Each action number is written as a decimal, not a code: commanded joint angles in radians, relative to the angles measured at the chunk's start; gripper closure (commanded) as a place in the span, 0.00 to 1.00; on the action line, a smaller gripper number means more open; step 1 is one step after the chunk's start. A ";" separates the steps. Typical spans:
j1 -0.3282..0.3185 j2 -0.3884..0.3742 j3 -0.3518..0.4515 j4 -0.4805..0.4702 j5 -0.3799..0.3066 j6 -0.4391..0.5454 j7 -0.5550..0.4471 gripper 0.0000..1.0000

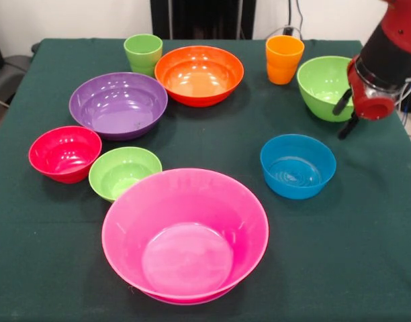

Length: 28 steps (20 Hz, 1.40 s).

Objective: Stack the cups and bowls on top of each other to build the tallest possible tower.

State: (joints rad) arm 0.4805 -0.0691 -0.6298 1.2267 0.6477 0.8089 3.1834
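Observation:
My gripper (344,115) hangs at the right side, its two black fingers (341,102) apart and empty, beside the right rim of the large lime green bowl (320,84). An orange cup (284,59) stands left of that bowl. A light green cup (143,52) stands at the back left, next to the large orange bowl (199,75). The purple bowl (118,105), the small red bowl (64,153) and the small lime bowl (124,173) sit on the left. The huge pink bowl (185,235) is in front, empty. A blue bowl (298,166) lies to its right. Every piece stands alone, so no tower shows.
A dark green cloth covers the table (367,255). The red and black arm (393,47) comes in from the upper right corner. Dark equipment and cables stand behind the table's far edge.

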 commanded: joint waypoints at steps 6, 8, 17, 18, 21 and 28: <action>0.065 0.037 0.123 -0.067 0.066 0.014 0.238 0.00; 0.075 0.026 0.123 -0.056 0.071 0.023 0.238 0.00; 0.108 -0.013 0.069 -0.024 0.094 0.006 0.270 0.00; 0.110 -0.014 0.065 -0.022 0.099 -0.009 0.274 0.00; 0.087 -0.043 0.063 0.014 0.102 -0.020 0.240 0.00; 0.061 -0.096 0.073 0.068 0.078 -0.014 0.170 0.00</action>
State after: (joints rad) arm 0.5770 -0.1265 -0.6315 1.2300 0.7219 0.8010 3.1834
